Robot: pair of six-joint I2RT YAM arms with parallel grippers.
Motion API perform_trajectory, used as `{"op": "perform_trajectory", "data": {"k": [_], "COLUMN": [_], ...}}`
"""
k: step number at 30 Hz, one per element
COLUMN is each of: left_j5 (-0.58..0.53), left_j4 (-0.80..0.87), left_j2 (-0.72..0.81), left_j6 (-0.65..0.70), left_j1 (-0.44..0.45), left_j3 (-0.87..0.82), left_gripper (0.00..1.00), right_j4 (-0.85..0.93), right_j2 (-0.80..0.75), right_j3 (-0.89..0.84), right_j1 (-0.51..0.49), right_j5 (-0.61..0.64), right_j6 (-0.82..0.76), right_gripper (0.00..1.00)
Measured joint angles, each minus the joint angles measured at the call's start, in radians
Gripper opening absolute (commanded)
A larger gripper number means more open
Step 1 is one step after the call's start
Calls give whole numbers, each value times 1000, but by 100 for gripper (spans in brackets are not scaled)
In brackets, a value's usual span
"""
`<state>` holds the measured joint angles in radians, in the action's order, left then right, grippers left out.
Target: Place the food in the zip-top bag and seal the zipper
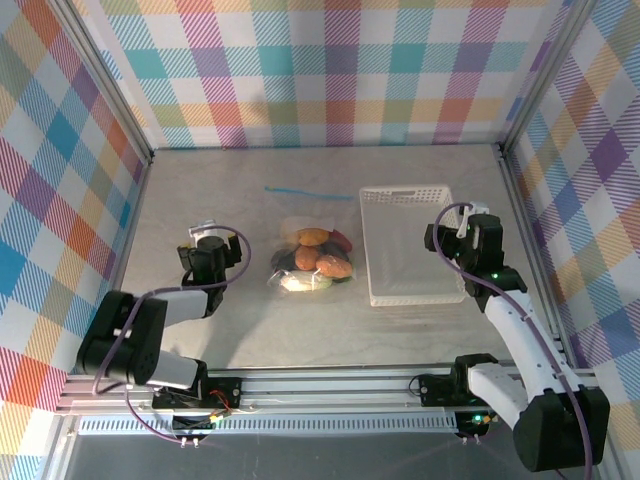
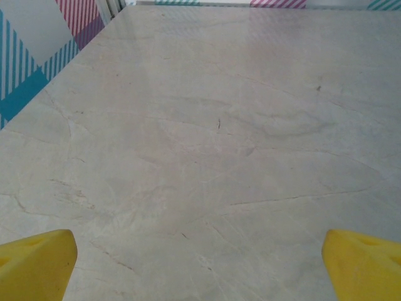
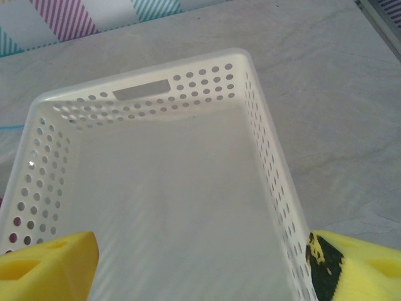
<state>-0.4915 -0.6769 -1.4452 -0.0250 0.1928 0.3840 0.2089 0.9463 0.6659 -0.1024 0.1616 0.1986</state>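
Note:
The zip-top bag [image 1: 305,215] lies flat mid-table, its light-blue zipper [image 1: 308,192] at the far end. The food [image 1: 313,260] is bunched inside the bag's near end: orange and tan pieces, a purple one, a white one and a dark lump. My left gripper [image 1: 203,230] sits left of the bag, apart from it. In the left wrist view that gripper [image 2: 200,269] is open, yellow fingertips [image 2: 37,263] wide over bare table. My right gripper [image 1: 468,218] hovers at the basket's right rim. In its wrist view it [image 3: 200,269] is open and holds nothing.
The white perforated basket [image 1: 372,250] stands right of the bag, empty, its right wall [image 3: 276,182] running between my right fingertips. Plaid walls enclose the table on three sides. Bare tabletop [image 2: 207,138] stretches ahead of the left gripper.

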Motion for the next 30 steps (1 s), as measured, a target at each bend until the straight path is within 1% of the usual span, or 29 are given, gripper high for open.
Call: {"op": "perform_trajectory", "data": {"k": [1,3,5,7,9,11,13,17,26,27,28,30], "left_j5": [1,9,23,60,92,116,132,145,159,159,159,160], "left_j4": [-33,-40,-39,-37,-55,-142,-153,-169,-191,-191,-191,-191], "left_j2": [-36,-71,-85,-87,-88,-106,-120,-132,-132,-132,-132,-132], "left_j6": [10,21,27,26,26,28,29,30,30,30,30,30], "left_j1": [0,0,-3,-22,-49,-61,-65,-65,-65,-65,-65,-65], "left_j3": [0,5,18,35,47,27,15,11,11,11,11,11], "left_gripper": [100,100,100,100,100,100,100,100,100,100,100,100], "right_j4": [-9,-38,-80,-132,-202,-288,-355,-484,-734,-756,-785,-826], "right_j2": [5,11,21,41,76,129,183,299,462,479,494,517], "right_j3": [-3,-18,-43,-74,-111,-151,-177,-198,-202,-202,-201,-198], "right_j1": [3,6,11,15,22,32,41,56,80,82,84,84], "right_j5": [2,8,18,31,44,53,63,70,69,65,60,33], "right_j6": [0,-1,-5,-10,-21,-28,-31,-31,-76,-85,-93,-112], "right_gripper": [87,87,88,88,88,89,89,90,90,89,86,85]}}
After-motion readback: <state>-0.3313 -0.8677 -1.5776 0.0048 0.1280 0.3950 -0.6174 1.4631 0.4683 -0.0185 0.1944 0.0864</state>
